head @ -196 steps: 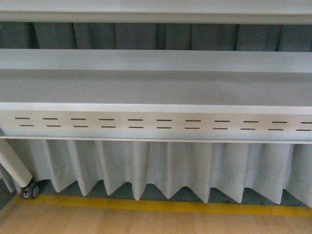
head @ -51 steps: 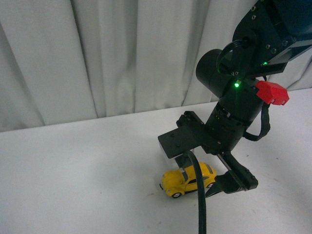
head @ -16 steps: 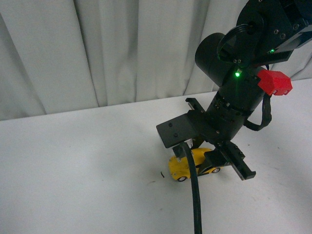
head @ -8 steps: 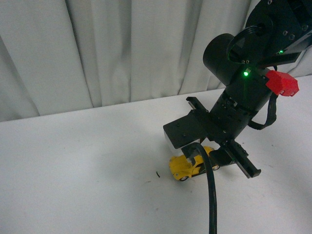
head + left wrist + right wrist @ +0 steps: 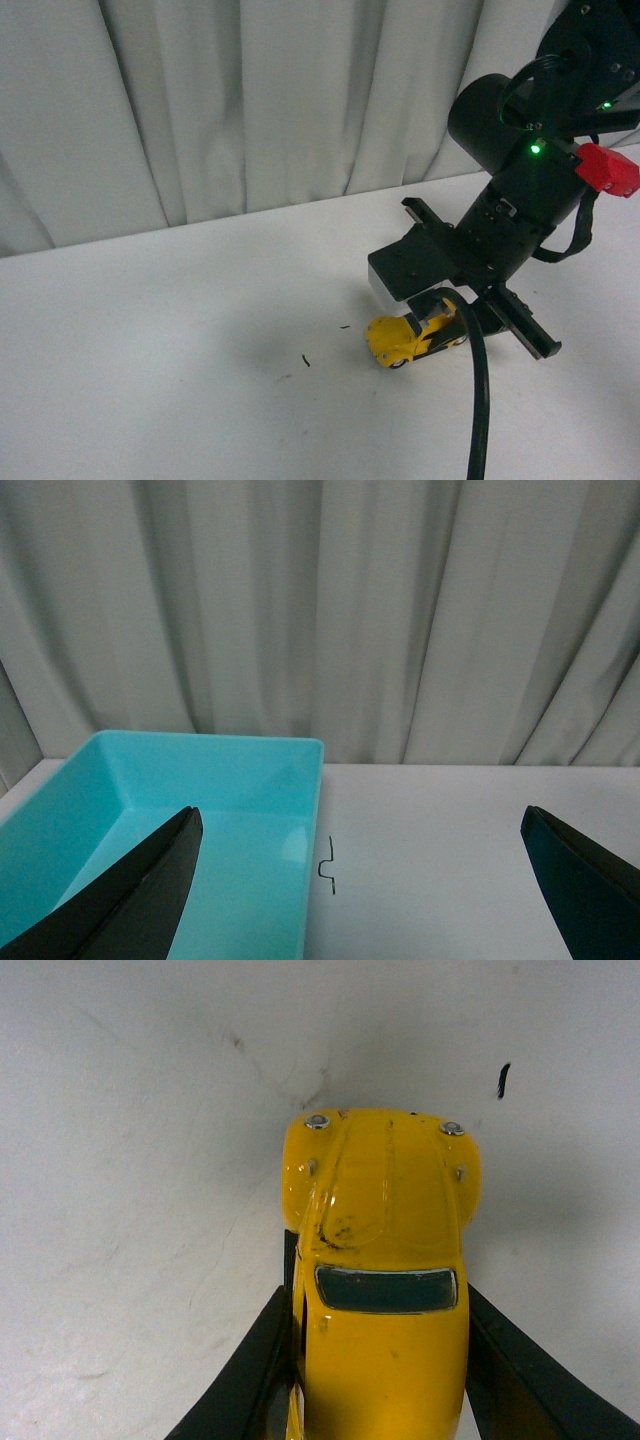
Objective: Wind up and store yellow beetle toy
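The yellow beetle toy [image 5: 412, 337] stands on the white table, its nose pointing left in the front view. My right gripper [image 5: 440, 325] is shut on its rear half, the black arm reaching down from the upper right. In the right wrist view the toy [image 5: 380, 1260] fills the middle, hood and dark windscreen showing, with my black fingers [image 5: 255, 1360] pressed against both its sides. My left gripper [image 5: 360, 900] is open and empty, its dark fingertips [image 5: 140, 890] wide apart above the table; it does not show in the front view.
A turquoise bin [image 5: 170, 820] stands open by the left gripper, near the pale curtain [image 5: 320, 610]. A small bent wire [image 5: 327, 865] lies on the table beside the bin. Small dark specks [image 5: 306, 360] lie left of the toy. A black cable [image 5: 478, 400] hangs in front.
The right arm and the toy in it have shifted rightward across the front view over the last second, the toy staying on the table. The curtain only seemed to slide, as the camera view moved.
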`<state>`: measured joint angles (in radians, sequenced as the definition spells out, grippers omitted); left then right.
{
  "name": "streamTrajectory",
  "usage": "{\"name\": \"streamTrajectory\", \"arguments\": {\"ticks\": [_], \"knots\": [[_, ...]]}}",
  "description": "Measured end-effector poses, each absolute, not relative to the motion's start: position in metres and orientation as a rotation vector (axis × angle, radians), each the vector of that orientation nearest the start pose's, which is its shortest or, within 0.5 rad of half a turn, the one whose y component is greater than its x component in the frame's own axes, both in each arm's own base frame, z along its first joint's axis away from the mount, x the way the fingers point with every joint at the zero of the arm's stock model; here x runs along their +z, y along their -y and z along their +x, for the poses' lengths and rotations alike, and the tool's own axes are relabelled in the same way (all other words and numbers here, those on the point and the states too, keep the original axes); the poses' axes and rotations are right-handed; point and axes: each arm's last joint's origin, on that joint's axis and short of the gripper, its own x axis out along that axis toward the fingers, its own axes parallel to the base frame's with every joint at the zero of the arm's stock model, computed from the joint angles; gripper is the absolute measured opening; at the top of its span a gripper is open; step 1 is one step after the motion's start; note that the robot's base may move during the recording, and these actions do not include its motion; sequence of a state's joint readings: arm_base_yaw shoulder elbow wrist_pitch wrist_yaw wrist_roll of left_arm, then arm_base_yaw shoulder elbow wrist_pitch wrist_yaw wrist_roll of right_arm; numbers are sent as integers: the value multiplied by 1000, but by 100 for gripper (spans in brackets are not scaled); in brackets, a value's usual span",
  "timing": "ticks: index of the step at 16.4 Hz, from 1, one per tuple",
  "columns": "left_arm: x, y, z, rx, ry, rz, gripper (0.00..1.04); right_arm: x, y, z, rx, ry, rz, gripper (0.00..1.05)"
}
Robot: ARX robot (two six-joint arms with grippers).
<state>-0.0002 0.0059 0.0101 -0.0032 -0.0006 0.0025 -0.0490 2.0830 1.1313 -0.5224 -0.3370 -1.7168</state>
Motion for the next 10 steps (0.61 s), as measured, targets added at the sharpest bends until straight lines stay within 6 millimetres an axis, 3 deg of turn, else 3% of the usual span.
{"name": "streamTrajectory", "arguments": {"ticks": [10], "knots": [[166, 0, 97, 0, 1, 3, 98, 76, 55, 332, 1251, -917, -1001, 41]]}}
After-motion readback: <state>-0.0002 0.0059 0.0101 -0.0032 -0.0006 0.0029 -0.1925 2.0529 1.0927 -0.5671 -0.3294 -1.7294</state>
